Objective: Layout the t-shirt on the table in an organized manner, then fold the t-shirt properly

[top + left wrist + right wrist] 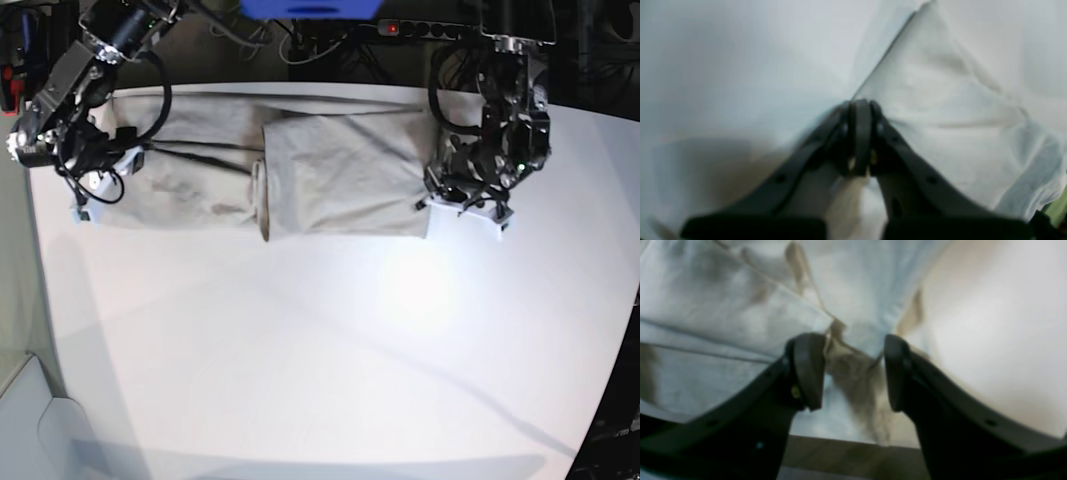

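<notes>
The t-shirt [300, 180] lies stretched in a long folded band along the far edge of the surface [330, 350], between my two arms. My left gripper [860, 133] has its fingers pressed together at the shirt's edge; blur hides whether cloth lies between them. My right gripper [853, 371] stands apart, astride a raised fold of cloth, without pinching it. In the base view both grippers are masked by their own wrists, and the shirt's neck label cannot be made out.
</notes>
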Robot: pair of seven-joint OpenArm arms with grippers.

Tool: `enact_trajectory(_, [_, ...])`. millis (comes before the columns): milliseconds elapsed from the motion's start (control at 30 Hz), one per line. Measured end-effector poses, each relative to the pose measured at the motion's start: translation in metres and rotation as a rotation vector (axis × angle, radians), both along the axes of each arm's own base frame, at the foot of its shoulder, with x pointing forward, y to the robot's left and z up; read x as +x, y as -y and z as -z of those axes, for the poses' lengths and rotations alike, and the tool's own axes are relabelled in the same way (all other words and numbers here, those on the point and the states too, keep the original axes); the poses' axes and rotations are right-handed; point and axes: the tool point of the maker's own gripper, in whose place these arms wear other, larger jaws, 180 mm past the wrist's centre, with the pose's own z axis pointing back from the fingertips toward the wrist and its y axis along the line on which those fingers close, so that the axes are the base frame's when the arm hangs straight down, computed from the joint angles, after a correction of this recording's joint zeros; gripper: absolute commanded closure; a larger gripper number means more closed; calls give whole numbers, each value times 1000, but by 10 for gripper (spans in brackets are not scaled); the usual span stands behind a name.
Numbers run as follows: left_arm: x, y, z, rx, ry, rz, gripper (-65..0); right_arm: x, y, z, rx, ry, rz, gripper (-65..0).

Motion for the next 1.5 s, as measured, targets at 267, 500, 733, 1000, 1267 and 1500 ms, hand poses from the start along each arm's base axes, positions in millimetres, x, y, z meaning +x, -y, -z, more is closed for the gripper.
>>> enact_trajectory(267, [-3,-1,1,3,1,-5,0,9,17,-9,-43,15,-3,-298])
enact_trajectory(500, [-4,-1,2,5,1,-7,0,13,27,-14,-68,44,2,-298])
enact_trajectory(733, [-4,0,2,4,1,-6,0,12,23,-4,-37,28,2,-298])
enact_trajectory(1000, [-5,0,2,2,1,-6,0,8,23,16,23,-18,9,-298])
enact_trajectory(1267, [-14,2,-3,9,1,3,0,9,23,17,25,-17,10,-298])
enact_trajectory(1500, [-13,2,-3,7,-1,3,0,13,13,18,44,-10,15,-296])
